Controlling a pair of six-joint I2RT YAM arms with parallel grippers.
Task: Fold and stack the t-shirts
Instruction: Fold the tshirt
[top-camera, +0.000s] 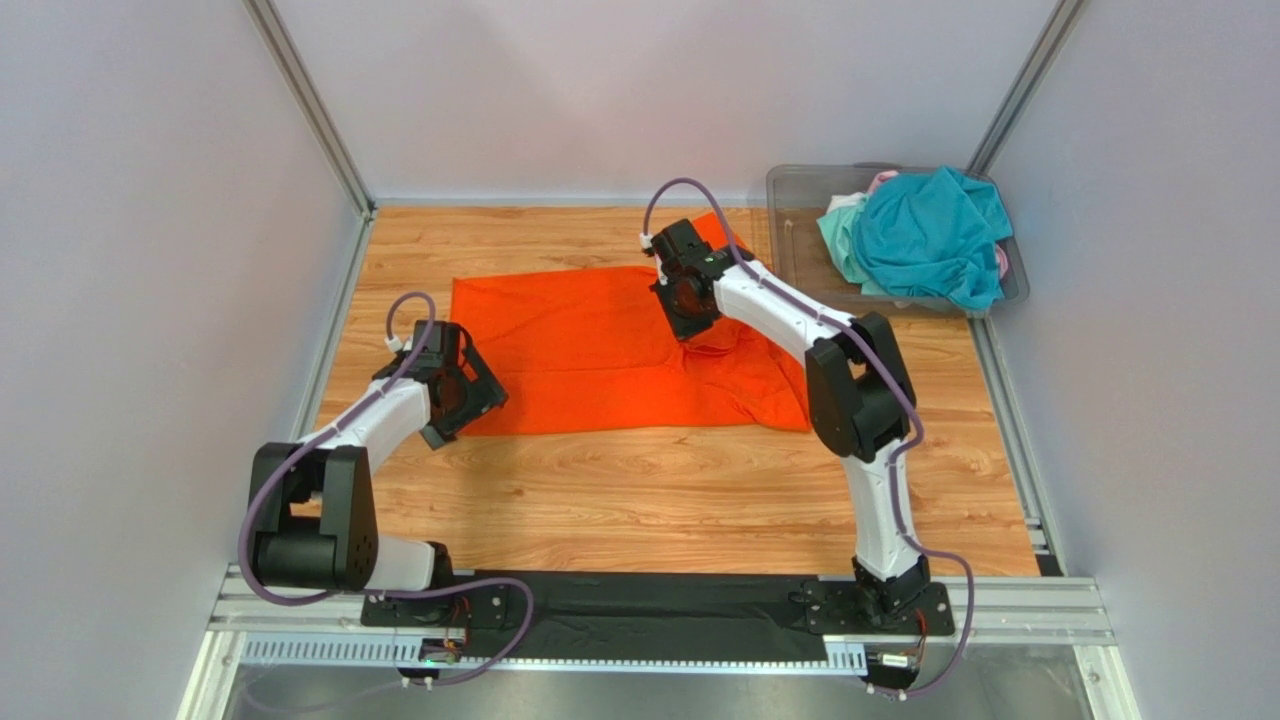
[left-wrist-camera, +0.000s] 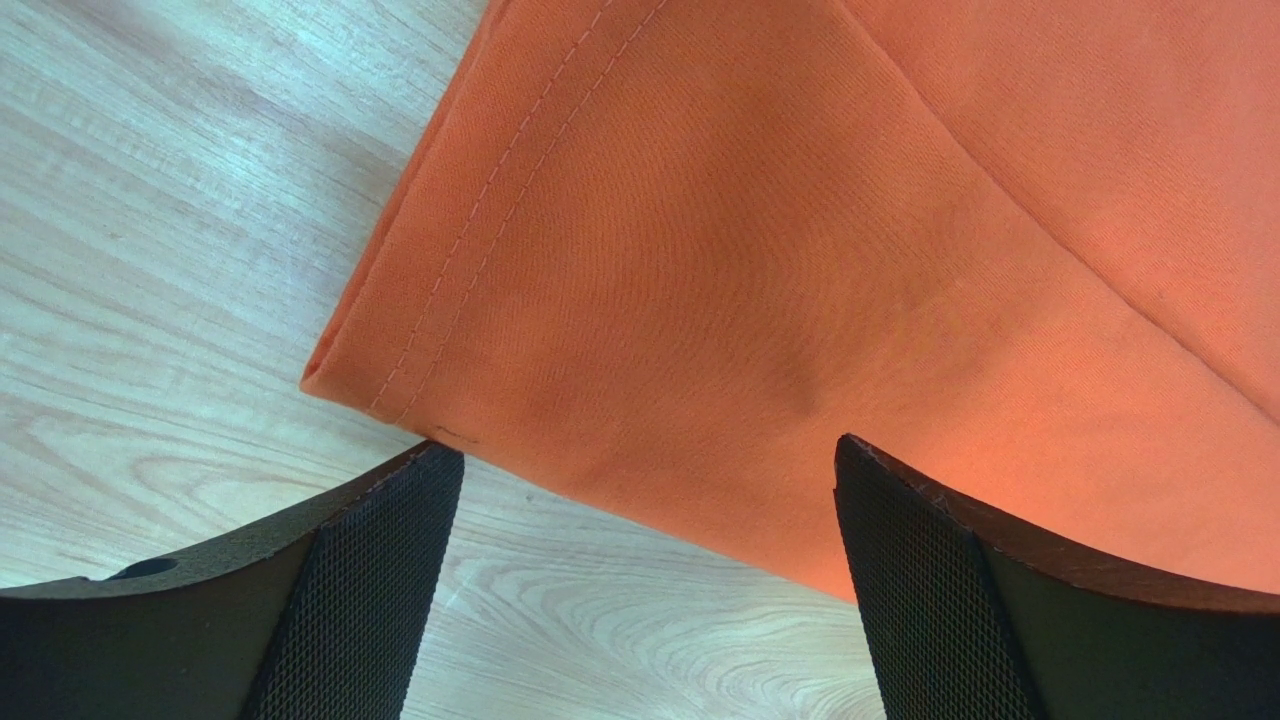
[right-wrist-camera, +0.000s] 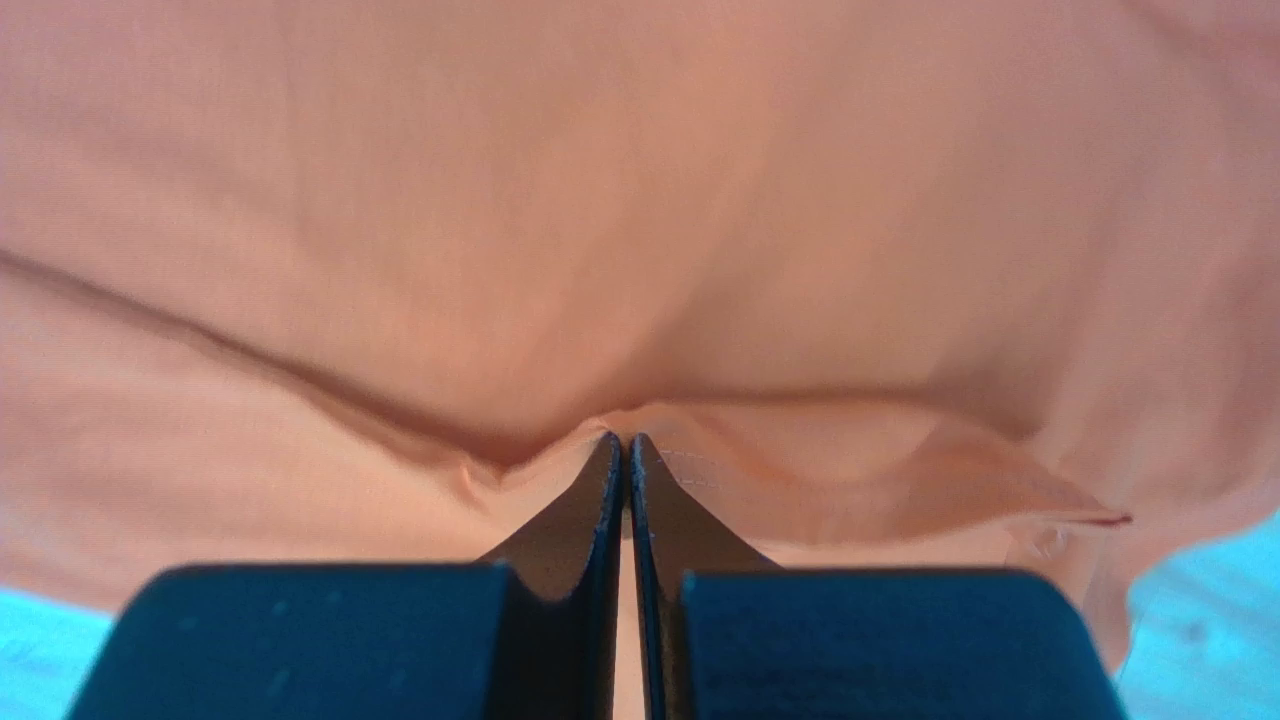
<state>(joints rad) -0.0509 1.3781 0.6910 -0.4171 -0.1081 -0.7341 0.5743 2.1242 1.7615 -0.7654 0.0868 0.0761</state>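
We are at the first fold of the orange t-shirt (top-camera: 601, 353), spread on the wooden table (top-camera: 676, 495). Our right gripper (right-wrist-camera: 624, 443) is clenched on its cloth, perhaps near a sleeve. The left gripper (left-wrist-camera: 643, 450) gapes over the hem corner and must pinch it next.

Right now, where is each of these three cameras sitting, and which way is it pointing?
Top external: above and behind the arms, looking down at the table, both arms, orange t-shirt and bin.
Left wrist: on the left arm, looking down past the open left gripper at the shirt's hemmed corner.
Right wrist: on the right arm, facing the right gripper, shut on orange fabric.
All three share the orange t-shirt.
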